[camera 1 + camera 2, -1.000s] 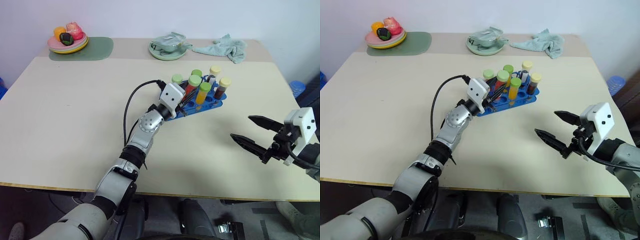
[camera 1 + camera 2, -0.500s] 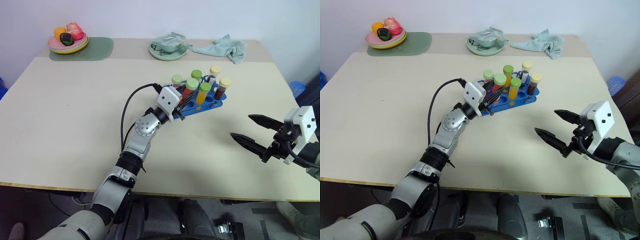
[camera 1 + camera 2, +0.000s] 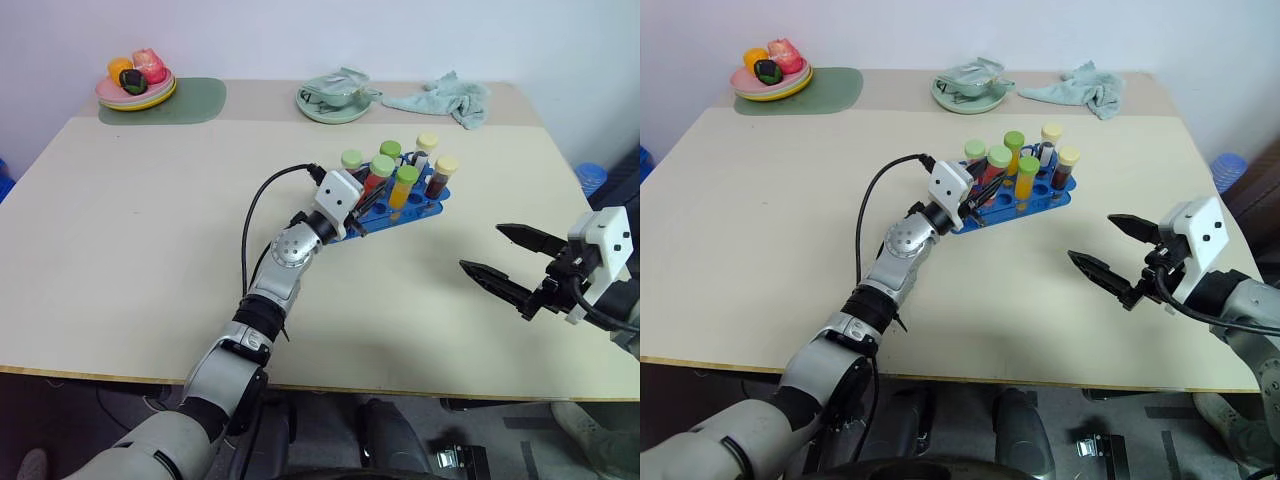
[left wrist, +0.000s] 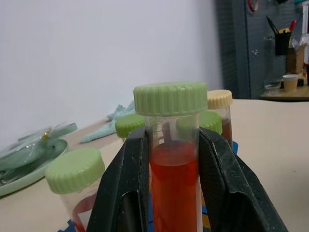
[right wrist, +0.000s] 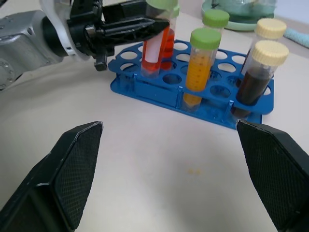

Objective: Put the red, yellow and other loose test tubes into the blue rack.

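Observation:
The blue rack [image 3: 402, 215] stands right of the table's middle and holds several capped tubes upright. My left gripper [image 3: 372, 195] is shut on a red test tube [image 4: 174, 183] with a green cap, which is held up with its bottom just at a hole in the rack's near-left end; its black fingers [image 4: 128, 179] flank the tube. A yellow tube [image 5: 199, 67] with a green cap stands beside it, and two dark tubes [image 5: 253, 79] with cream caps stand at the right end. My right gripper [image 3: 482, 248] hovers open and empty above the table, to the right of the rack.
At the back of the table are a plate of toy fruit [image 3: 135, 85] on a green mat [image 3: 190, 100], a green dish [image 3: 338, 100] with crumpled plastic, and a teal cloth [image 3: 447, 98]. A black cable [image 3: 262, 205] loops from the left wrist.

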